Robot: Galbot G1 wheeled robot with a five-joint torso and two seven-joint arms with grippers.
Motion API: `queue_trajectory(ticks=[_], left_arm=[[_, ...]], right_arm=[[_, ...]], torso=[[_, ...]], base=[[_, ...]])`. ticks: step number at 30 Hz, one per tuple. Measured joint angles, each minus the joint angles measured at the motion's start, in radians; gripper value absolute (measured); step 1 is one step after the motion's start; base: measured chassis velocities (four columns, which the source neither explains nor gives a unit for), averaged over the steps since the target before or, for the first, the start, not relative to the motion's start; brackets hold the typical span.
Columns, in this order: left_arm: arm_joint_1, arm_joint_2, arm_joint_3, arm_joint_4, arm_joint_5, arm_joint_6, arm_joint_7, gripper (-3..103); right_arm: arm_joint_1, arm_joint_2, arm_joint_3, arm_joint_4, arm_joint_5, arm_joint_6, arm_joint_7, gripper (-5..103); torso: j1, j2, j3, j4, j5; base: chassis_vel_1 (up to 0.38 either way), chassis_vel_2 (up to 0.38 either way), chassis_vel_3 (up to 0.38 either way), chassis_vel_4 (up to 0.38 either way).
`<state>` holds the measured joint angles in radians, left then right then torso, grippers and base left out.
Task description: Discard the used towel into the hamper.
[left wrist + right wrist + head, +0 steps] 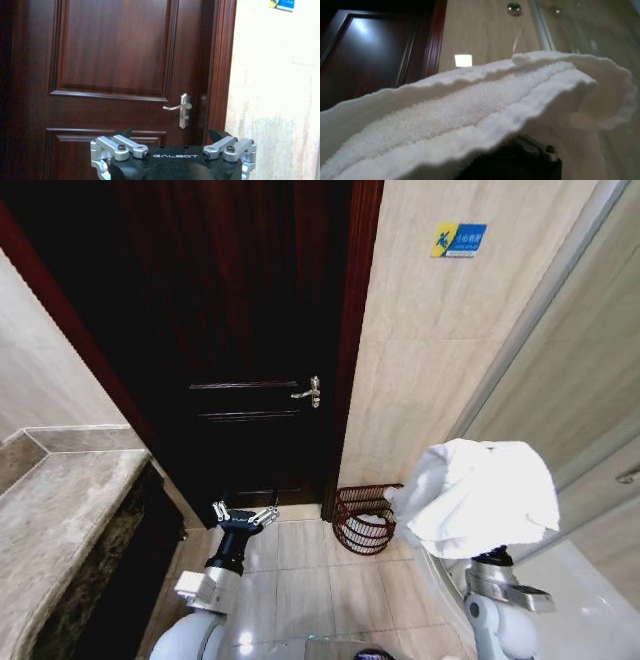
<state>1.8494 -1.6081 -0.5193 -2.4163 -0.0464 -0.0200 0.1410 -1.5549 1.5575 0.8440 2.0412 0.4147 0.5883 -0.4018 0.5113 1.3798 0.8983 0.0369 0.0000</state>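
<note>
The used towel (478, 494) is a white bunched cloth held up at the right, above my right arm's wrist (492, 563). It covers my right gripper, which is shut on it; the right wrist view has the towel's (470, 108) folds right in front of the camera. The hamper (364, 519), a small dark reddish-brown wire basket with something white inside, stands on the floor by the door frame, left of and below the towel. My left gripper (245, 516) hangs open and empty low in the middle, facing the door (171, 135).
A dark wooden door (250, 330) with a metal handle (310, 392) is straight ahead. A stone counter (60, 510) runs along the left. Beige tiled wall (420, 360) and a glass partition (570, 380) stand on the right. Pale floor tiles (300, 580) lie between.
</note>
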Motion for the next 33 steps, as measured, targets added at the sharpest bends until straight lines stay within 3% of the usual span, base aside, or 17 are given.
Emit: queue_trajectory(ticks=[15, 28, 33], left_arm=[[0.000, 0.000, 0.000, 0.000, 0.000, 0.000, 0.000, 100], [0.000, 0.000, 0.000, 0.000, 0.000, 0.000, 0.000, 100], [0.000, 0.000, 0.000, 0.000, 0.000, 0.000, 0.000, 100]], right_arm=[[-0.071, 0.009, -0.006, -0.030, -0.002, 0.015, -0.010, 11], [0.002, -0.037, 0.002, -0.199, -0.009, -0.095, -0.014, 11], [0.041, -0.049, -0.008, -0.286, -0.040, -0.089, -0.025, 11]], torso=[[0.001, -0.001, 0.000, 0.0003, 0.0000], [-0.001, 0.000, 0.000, -0.0001, 0.0000], [0.000, 0.000, 0.000, 0.0003, 0.0006]], base=[[-0.177, 0.188, 0.184, -0.185], [-0.020, 0.015, 0.006, -0.007], [0.000, 0.000, 0.000, 0.000]])
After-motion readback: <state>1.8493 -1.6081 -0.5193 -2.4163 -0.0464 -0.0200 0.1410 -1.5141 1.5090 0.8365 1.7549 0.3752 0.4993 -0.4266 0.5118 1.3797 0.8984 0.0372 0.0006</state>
